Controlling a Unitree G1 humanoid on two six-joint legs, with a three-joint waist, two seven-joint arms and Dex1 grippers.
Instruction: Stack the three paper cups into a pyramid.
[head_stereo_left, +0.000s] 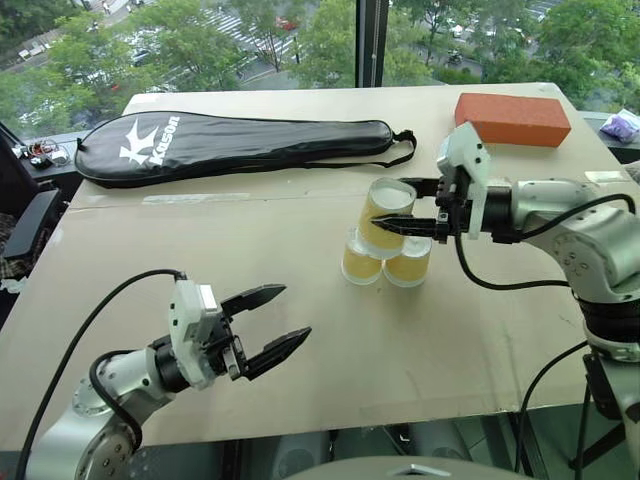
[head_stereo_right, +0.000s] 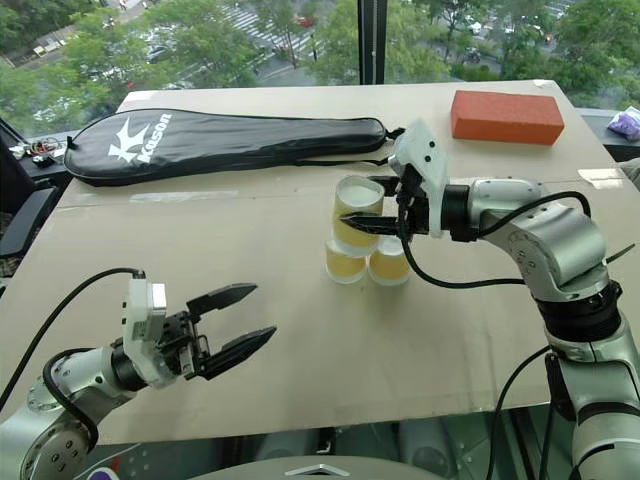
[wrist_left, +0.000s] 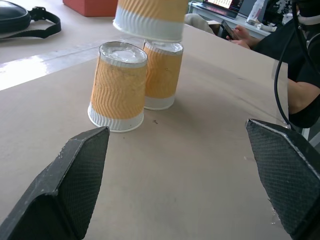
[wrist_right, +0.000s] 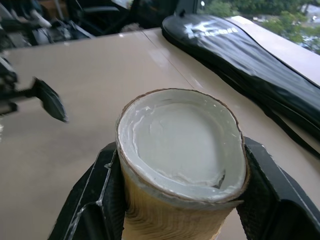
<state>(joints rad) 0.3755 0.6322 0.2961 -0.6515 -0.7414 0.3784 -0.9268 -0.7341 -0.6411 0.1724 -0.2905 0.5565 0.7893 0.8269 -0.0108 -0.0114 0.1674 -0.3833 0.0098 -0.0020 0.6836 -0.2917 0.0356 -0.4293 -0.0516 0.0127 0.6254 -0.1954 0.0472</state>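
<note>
My left gripper (head_stereo_left: 268, 328) hangs idle over bare table (head_stereo_left: 420, 340) with its fingers spread wide and nothing between them; the two base cups sit well ahead of it and off to its right, upside down and side by side, touching. Nearer that gripper is the left base cup (head_stereo_left: 361, 258), with the right base cup (head_stereo_left: 408, 262) just beyond. Over them, my right gripper (head_stereo_left: 408, 206) has its fingers pinched on the sides of the third cup (head_stereo_left: 385, 214), also upside down, squeezing the wall slightly oval as the right wrist view shows. I judge this as the last step: placing the top of the pyramid. The held cup hangs directly above the seam between the two bases, and I cannot tell whether its rim already rests on them. Next I need to lower it level until the rim bears on both bases evenly, then release gently and back the fingers straight out, since a sideways brush would topple the light cups. Farther back from the right gripper, a black racket bag (head_stereo_left: 230, 145) lies along the far left and an orange-red brick (head_stereo_left: 512, 118) on the far right; neither is in the way.
</note>
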